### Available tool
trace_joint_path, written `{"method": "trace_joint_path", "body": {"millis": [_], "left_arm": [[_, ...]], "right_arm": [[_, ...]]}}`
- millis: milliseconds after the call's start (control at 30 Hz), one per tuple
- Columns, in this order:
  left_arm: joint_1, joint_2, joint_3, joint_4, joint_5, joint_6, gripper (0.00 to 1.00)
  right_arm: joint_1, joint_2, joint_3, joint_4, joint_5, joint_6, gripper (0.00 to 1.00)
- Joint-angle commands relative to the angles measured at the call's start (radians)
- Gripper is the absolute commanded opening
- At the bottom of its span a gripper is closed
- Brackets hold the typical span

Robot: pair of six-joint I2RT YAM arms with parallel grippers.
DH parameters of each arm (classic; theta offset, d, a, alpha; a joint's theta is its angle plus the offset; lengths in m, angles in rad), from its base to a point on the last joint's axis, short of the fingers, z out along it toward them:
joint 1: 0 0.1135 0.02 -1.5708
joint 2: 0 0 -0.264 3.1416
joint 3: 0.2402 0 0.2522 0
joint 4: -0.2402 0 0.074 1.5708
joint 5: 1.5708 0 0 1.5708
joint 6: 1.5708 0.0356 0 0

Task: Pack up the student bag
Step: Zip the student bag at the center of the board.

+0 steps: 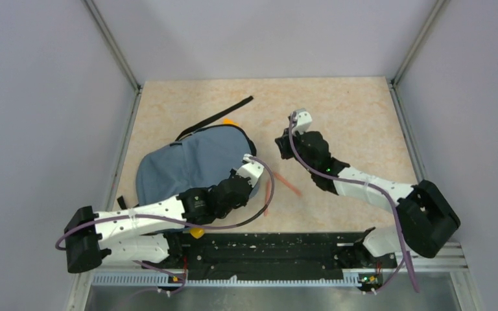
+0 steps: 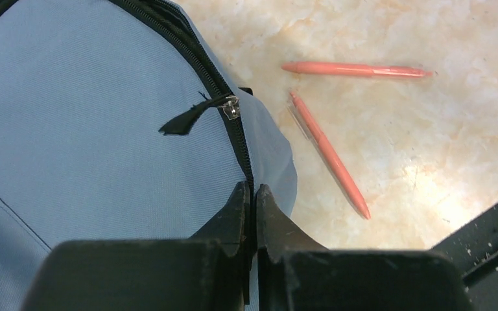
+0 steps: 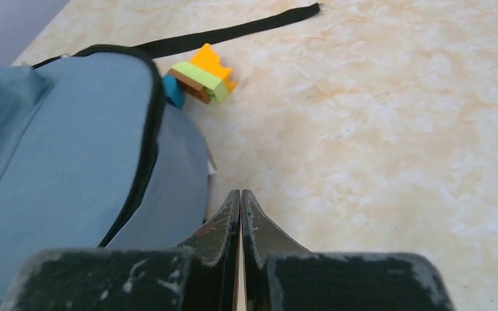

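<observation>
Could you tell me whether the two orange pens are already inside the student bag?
No, the upper pen and the lower pen lie on the table beside the student bag.

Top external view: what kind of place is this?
Probably a robot lab work cell: plain grey walls enclose a beige table, robot arms are bolted at its near edge, and a student bag lies there.

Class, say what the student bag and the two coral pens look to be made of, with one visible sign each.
The student bag: woven fabric, matte slate-blue, likely synthetic; fine weave, soft folds. The pens: probably smooth plastic; slight sheen, uniform colour.
</observation>
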Motion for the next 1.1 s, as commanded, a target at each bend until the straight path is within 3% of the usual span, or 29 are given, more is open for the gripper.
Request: {"method": "trace_joint_path", "body": {"millis": [0,133,267,333,367,467,567,667,867,1067], "left_arm": [[-0.006,-0.089,-0.013,-0.005,0.061,-0.010,0.00],[-0.006,-0.136,-0.019,-0.053,0.057,-0.030,0.00],[-0.006,-0.173,-0.040,-0.071,0.029,-0.059,0.00],[-0.005,-0.188,-0.055,-0.074,0.017,-0.068,0.00],[-0.005,-0.200,-0.064,-0.070,0.014,-0.070,0.00],[-0.004,-0.231,-0.086,-0.048,0.021,-0.067,0.00],[-0.004,-0.261,-0.107,-0.028,0.036,-0.056,0.00],[-0.004,-0.280,-0.113,-0.023,0.042,-0.052,0.00],[-0.004,-0.290,-0.119,-0.032,0.046,-0.058,0.00],[-0.004,-0.281,-0.117,-0.031,0.053,-0.063,0.00]], "right_arm": [[-0.049,0.078,0.103,0.035,-0.032,-0.048,0.00],[-0.058,0.150,0.199,-0.013,-0.080,-0.060,0.00],[-0.058,0.104,0.183,-0.014,-0.223,-0.045,0.00],[-0.058,0.049,0.145,0.014,-0.342,-0.057,0.16],[-0.059,0.027,0.121,0.035,-0.425,-0.060,0.29],[-0.058,-0.026,0.053,0.091,-0.639,-0.091,0.50],[-0.057,-0.026,0.024,0.120,-0.812,-0.106,0.59],[-0.050,0.010,0.051,0.091,-0.908,-0.121,0.62],[0.042,0.082,0.177,-0.133,-0.829,-0.278,0.63],[0.089,0.160,0.253,-0.189,-0.739,-0.315,0.59]]}}
